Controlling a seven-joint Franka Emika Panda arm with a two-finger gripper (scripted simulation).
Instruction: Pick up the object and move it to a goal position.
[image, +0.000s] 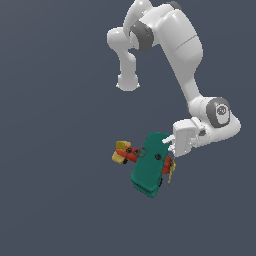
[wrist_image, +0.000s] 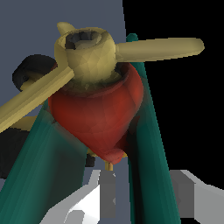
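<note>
The toy biplane (image: 148, 167) has teal-green wings, a red-orange body, a yellow tail and a yellow propeller. It hangs tilted at the end of my arm in the exterior view. My gripper (image: 169, 146) is shut on it at the upper edge of the wings. In the wrist view the biplane (wrist_image: 98, 113) fills the picture, with its propeller and red nose close to the camera. One teal wing runs down between my two grey fingers (wrist_image: 107, 192), and my gripper (wrist_image: 146, 194) is closed on that wing. A black wheel shows beside the nose.
The white arm (image: 185, 55) reaches in from the top of the exterior view. A plain dark blue-grey surface (image: 60, 150) lies all around. No goal marker shows.
</note>
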